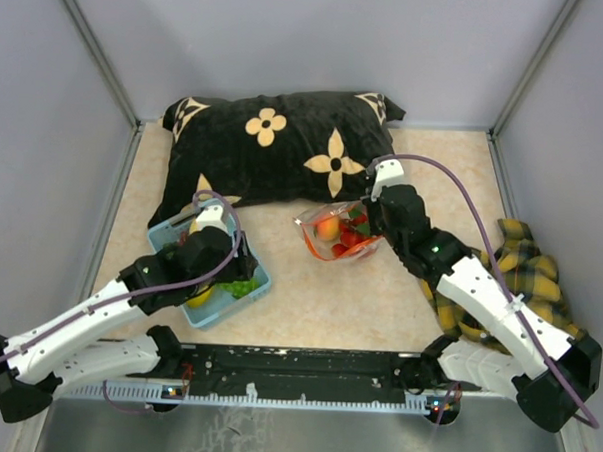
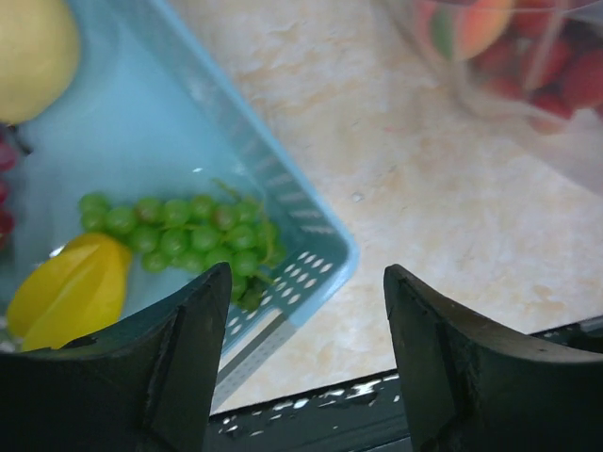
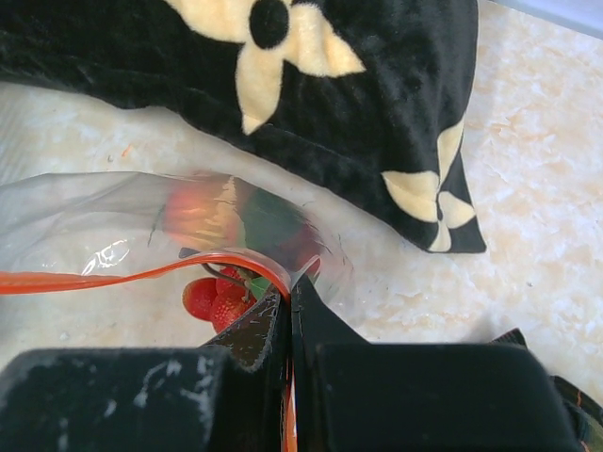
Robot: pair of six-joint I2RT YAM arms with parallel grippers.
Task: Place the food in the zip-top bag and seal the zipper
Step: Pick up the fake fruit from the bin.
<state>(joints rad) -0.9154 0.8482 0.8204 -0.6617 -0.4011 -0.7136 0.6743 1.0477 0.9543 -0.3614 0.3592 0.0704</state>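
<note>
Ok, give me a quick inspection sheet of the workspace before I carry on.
Surface: beige marbled tabletop, no spills seen.
Job's things: zip-top bag unsealed, with a peach and strawberries inside. Green grapes, a yellow pear and a yellow piece are in the blue basket.
Clutter: black flowered pillow, plaid cloth.
Grippers: left claw open above the basket's corner; right claw shut on the zipper.
Cables: purple cable looped along each arm, no snag seen.
Surroundings: grey walls, nothing else seen.
</note>
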